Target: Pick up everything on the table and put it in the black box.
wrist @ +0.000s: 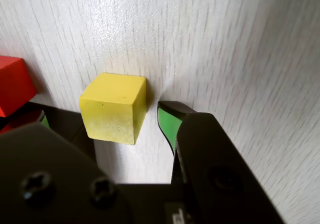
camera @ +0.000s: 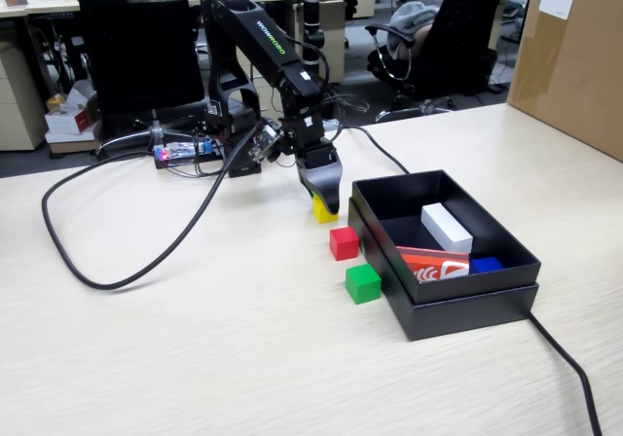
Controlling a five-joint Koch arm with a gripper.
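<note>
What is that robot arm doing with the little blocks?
The gripper is down at the table with its jaws open around the yellow cube, not lifting it yet. The red cube and green cube sit beside the black box, which already holds a white block.

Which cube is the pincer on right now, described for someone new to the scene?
Start at the black box on the table. Three cubes line its left side in the fixed view. The farthest, the yellow cube, sits between the open pincer jaws, unlike the red cube and green cube nearer the camera.
</note>
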